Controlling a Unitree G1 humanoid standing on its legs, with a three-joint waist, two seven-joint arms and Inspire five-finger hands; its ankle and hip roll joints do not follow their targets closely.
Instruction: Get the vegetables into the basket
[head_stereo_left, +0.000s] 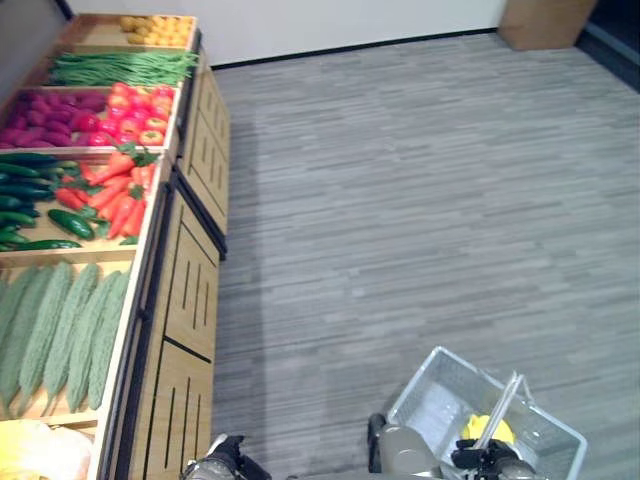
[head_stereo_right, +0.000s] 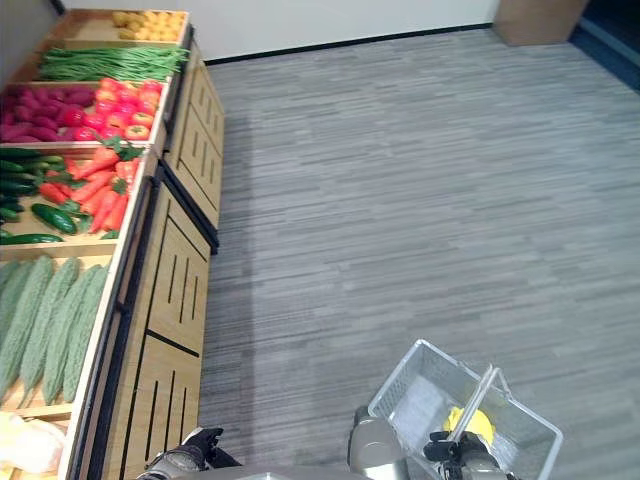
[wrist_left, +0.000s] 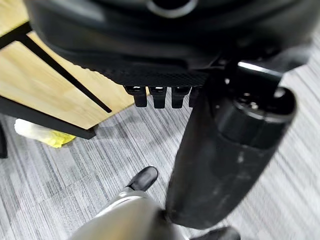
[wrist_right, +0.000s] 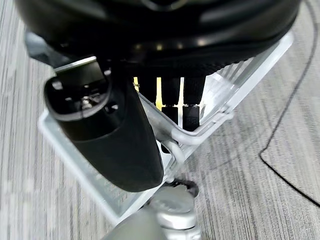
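A grey plastic basket (head_stereo_left: 430, 375) hangs low at my right side, with a yellow vegetable (head_stereo_left: 490, 428) lying in it. My right hand (head_stereo_left: 485, 458) is shut on the basket's handle (head_stereo_left: 505, 400); in the right wrist view its fingers (wrist_right: 170, 100) curl round the handle bar (wrist_right: 167, 132). On the wooden produce stand (head_stereo_left: 185, 290) to my left lie orange carrots (head_stereo_left: 118, 190), dark cucumbers (head_stereo_left: 30, 195) and pale green bitter gourds (head_stereo_left: 60, 330). My left hand (head_stereo_left: 222, 458) hangs by the stand's front, open and holding nothing.
Further back on the stand are red and purple produce (head_stereo_left: 100, 112), green beans (head_stereo_left: 120, 68) and yellow produce (head_stereo_left: 160, 28). A wooden box (head_stereo_left: 545, 22) stands far right by the wall. A yellowish scrap (wrist_left: 45, 134) lies on the grey floor (head_stereo_left: 420, 200) under the stand.
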